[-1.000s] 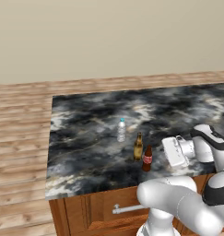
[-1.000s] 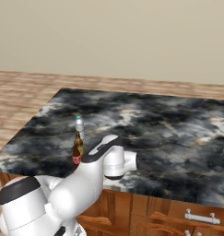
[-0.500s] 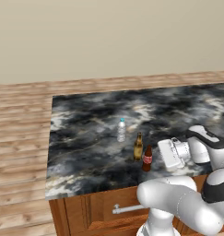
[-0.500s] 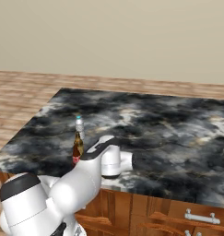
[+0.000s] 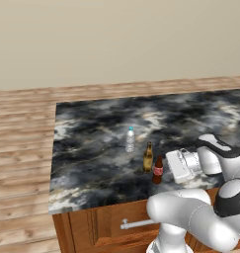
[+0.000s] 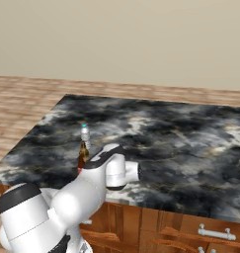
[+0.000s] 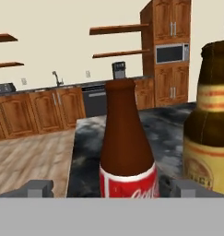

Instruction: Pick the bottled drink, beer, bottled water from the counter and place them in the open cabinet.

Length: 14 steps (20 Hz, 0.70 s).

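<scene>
Three bottles stand together on the marbled counter (image 5: 92, 148). The clear bottled water (image 5: 130, 139) is farthest, the amber beer (image 5: 148, 157) is in the middle, and the short red-labelled bottled drink (image 5: 158, 170) is nearest the front edge. My gripper (image 5: 169, 168) sits level just right of the bottled drink, open. In the hand view the bottled drink (image 7: 127, 152) rises between the two spread fingertips (image 7: 39, 188), untouched, with the beer (image 7: 210, 133) close on the right. From the right base, my arm covers the lower part of the bottled drink; the beer (image 6: 83, 150) and water cap (image 6: 85, 133) stick out. The open cabinet is out of view.
The counter's front edge runs just below the bottles, with a grey drawer handle (image 5: 134, 223) underneath. Wooden floor (image 5: 22, 148) lies to the left. Marbled surface (image 6: 190, 148) stretches right and back. Distant wooden cabinets and wall shelves (image 7: 118, 30) stand across the room.
The hand has slid a little to the left, closer to the bottled drink. The bottles have not moved and the fingers stay spread.
</scene>
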Available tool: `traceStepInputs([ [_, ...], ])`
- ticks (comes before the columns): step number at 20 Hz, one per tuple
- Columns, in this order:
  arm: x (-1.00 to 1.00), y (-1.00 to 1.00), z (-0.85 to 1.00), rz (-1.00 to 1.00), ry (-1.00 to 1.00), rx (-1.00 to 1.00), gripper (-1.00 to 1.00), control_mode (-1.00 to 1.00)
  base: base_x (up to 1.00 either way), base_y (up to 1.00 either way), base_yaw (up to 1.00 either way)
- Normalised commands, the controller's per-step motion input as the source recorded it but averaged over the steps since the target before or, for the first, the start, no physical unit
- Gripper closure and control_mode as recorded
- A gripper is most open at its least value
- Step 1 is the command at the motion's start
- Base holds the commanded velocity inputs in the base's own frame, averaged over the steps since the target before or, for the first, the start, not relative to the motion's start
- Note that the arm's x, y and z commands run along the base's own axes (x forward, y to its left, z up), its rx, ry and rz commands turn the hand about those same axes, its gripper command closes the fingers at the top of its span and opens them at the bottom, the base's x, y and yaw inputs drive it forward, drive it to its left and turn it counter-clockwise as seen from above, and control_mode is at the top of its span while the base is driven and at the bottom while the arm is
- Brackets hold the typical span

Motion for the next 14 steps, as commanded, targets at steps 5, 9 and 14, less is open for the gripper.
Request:
traceStepInputs([
  [5,0.0,0.12,0.0,0.0,0.06,0.01,-1.0,-1.0,0.0,0.0,0.0],
  [9,0.01,0.13,0.0,0.0,0.03,0.0,-1.0,-1.0,0.0,0.0,0.0],
  [14,0.05,0.11,0.0,0.0,0.01,0.0,-1.0,-1.0,0.0,0.0,0.0],
])
